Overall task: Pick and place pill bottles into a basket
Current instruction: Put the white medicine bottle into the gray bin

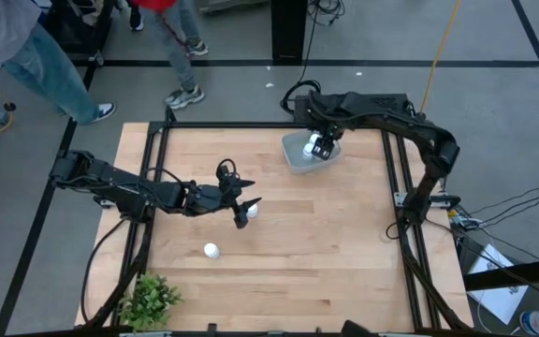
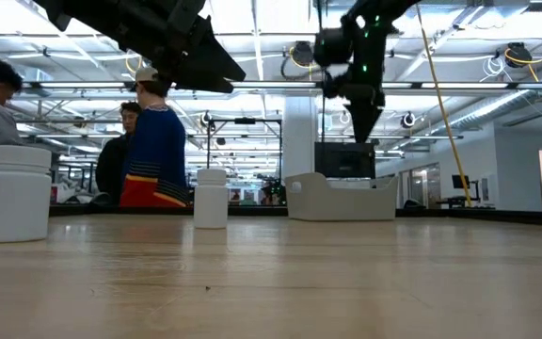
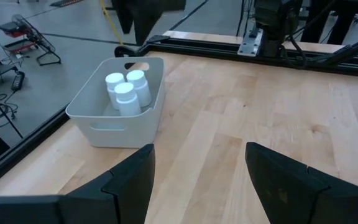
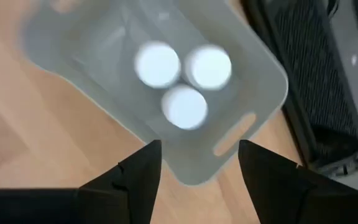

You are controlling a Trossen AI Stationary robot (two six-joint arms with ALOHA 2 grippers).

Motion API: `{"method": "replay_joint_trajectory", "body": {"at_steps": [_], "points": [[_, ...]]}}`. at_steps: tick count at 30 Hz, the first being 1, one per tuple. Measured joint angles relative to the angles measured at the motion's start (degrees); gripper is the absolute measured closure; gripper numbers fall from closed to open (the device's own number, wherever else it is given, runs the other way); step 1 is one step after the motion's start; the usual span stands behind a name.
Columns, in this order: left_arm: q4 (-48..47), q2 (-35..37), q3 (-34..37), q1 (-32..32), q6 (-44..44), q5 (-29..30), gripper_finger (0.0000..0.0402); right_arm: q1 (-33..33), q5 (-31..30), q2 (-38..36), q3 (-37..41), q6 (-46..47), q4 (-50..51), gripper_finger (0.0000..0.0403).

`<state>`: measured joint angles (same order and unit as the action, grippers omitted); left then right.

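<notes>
Two dark fingers of the right gripper [image 4: 194,171] stand wide apart with nothing between them, hanging directly above the basket [image 4: 253,68] at the far side of the table, right of centre. Inside that basket three pill bottles stand upright in a tight cluster, their round white caps touching one another: one [image 4: 157,64], a second [image 4: 208,66] beside it, and a third [image 4: 184,106] tucked against both. In the left wrist view the same basket [image 3: 98,109] shows its low opaque grey walls, rounded corners and a slot handle in the end wall, with the three bottles grouped in the half farther from that camera. The left gripper [image 1: 244,208] reaches in from the left over the middle of the wooden table [image 1: 344,243], its fingers also spread wide and holding nothing; it is raised above the tabletop, as the low view shows its dark shape high over the boards. Just beside its fingertips a fourth pill bottle [image 1: 252,212] stands on the bare wood, and a fifth [image 1: 211,250] stands nearer and to the left, apart from the gripper. Both of these are well apart from the basket [image 1: 298,161]. A small green plant [image 1: 148,301] sits at the near left corner of the table. Beyond the table, people [image 2: 153,141] stand in the room.
</notes>
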<state>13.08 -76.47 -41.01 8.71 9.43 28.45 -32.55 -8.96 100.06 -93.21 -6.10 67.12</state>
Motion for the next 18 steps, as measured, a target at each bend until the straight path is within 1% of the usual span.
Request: {"method": "replay_joint_trajectory", "body": {"at_steps": [4,8,11,14,16,18], "points": [[-1.1,0.0,0.0,0.0,-0.3,0.0,0.0144,5.2,0.9,-2.4,0.0,0.9,-3.3,0.0197],[-1.0,0.4,0.0,0.0,-0.3,0.0,0.0144,11.7,6.6,-2.4,0.0,2.7,-9.5,0.0200],[-1.5,1.1,0.0,0.0,-0.4,0.0,0.0144,16.8,9.1,-1.5,0.0,3.9,-14.9,0.0198],[-2.9,3.7,0.0,0.7,-0.1,0.1,0.0144,21.3,9.1,-0.5,0.2,5.1,-21.0,0.0198],[-6.2,5.8,0.0,1.6,0.4,0.1,0.0144,24.0,9.3,-0.5,1.2,6.3,-24.4,0.0199],[-9.6,7.9,0.1,2.8,1.2,0.1,0.0144,26.7,9.0,-0.6,2.6,5.6,-27.5,0.0202]]}}
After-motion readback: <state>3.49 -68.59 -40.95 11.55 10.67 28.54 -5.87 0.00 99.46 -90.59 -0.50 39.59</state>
